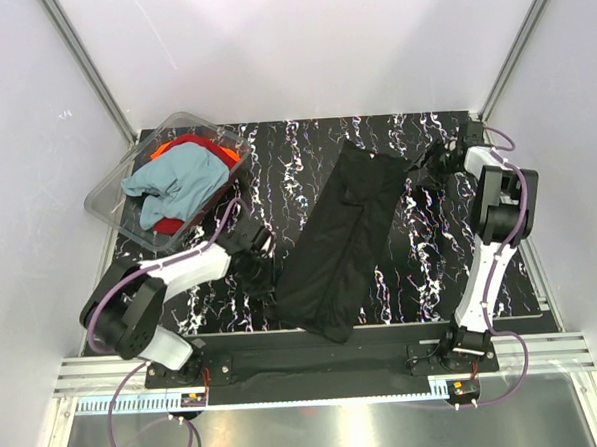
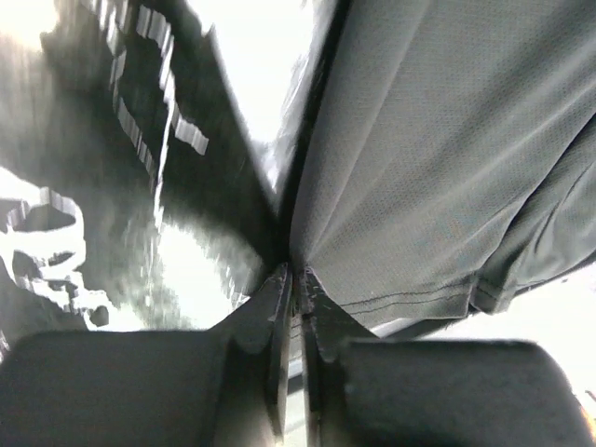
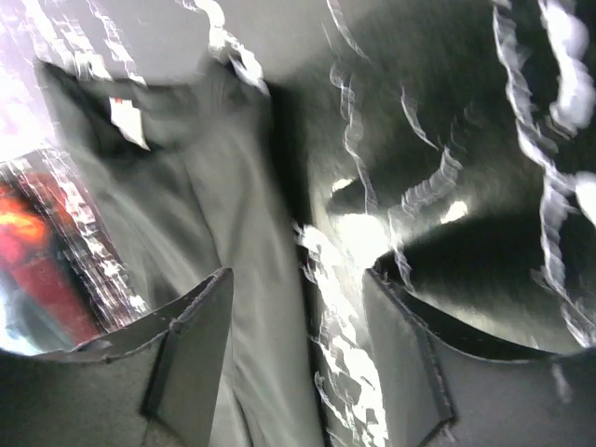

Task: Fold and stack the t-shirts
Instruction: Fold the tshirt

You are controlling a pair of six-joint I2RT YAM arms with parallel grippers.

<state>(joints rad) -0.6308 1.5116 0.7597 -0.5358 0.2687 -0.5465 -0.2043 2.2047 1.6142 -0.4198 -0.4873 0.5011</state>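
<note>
A black t-shirt (image 1: 344, 231) lies lengthwise in a long strip down the middle of the marbled black table (image 1: 275, 155). My left gripper (image 1: 269, 268) sits at the shirt's lower left edge. In the left wrist view the left gripper (image 2: 295, 277) is shut on the hemmed edge of the shirt (image 2: 438, 158). My right gripper (image 1: 427, 162) is at the shirt's upper right corner. It stands open (image 3: 298, 289), one finger over the cloth (image 3: 214, 214), the other over bare table. A teal-blue t-shirt (image 1: 176, 185) and a red-orange t-shirt (image 1: 199, 144) lie bunched in the tub.
A clear plastic tub (image 1: 102, 199) stands tilted at the table's back left corner. White walls with metal posts close in the back and sides. The arm bases are bolted to a rail at the near edge.
</note>
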